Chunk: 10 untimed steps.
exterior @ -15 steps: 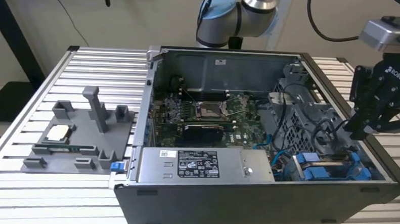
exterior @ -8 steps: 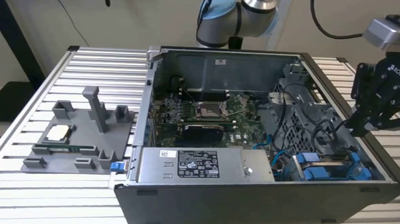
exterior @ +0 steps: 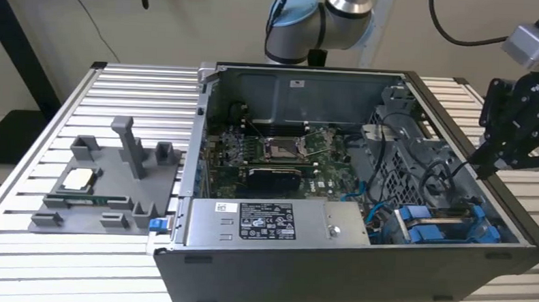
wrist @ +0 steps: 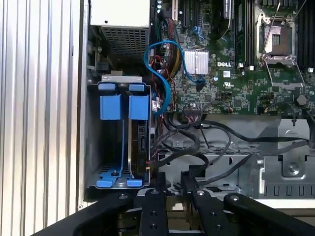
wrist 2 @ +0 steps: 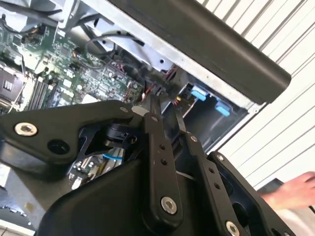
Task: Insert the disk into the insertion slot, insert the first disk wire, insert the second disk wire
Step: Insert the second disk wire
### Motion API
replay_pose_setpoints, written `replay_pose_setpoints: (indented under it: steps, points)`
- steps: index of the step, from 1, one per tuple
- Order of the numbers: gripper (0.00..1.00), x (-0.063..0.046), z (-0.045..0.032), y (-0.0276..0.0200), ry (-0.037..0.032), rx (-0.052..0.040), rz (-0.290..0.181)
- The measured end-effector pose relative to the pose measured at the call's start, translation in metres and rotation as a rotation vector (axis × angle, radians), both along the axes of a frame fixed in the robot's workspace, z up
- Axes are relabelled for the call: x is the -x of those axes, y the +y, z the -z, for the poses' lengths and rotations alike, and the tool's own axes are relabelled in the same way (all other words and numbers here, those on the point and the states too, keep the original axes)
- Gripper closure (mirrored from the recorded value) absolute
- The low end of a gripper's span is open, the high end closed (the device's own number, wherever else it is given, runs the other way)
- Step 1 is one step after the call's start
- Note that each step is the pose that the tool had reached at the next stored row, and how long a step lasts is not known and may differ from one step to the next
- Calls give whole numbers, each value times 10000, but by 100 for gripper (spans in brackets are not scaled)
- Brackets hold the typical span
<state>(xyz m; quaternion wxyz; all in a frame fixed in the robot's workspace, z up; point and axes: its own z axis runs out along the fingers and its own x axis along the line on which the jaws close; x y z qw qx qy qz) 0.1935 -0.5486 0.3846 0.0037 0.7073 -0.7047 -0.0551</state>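
My gripper (exterior: pixel 484 166) hangs just over the right wall of the open computer case (exterior: pixel 336 290), on the exterior view's right. My fingers (wrist: pixel 158 189) stand a little apart, and I see nothing held between them. The disk (wrist: pixel 139 107) sits in the drive bay (wrist: pixel 91 147) at the near right corner of the case, standing on its edge in its blue carrier. I see the blue parts well, but little of the grey disk. A blue cable (wrist: pixel 165 78) curls between the bay and the green motherboard (wrist: pixel 226 83), and black cables (wrist: pixel 197 142) loop close to my gripper. The grey power supply box (exterior: pixel 276 223) lies along the near wall. A grey tray (exterior: pixel 95 184) rests on the slatted table (exterior: pixel 27 270) to the left of the case. In the second wrist view a person's hand (wrist 2: pixel 295 191) shows over the table.
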Motion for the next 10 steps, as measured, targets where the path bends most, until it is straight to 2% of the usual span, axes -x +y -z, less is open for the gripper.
replay_pose_setpoints:
  steps: [10]
  points:
    - [73, -49, 64, -1, -1, -1, -40]
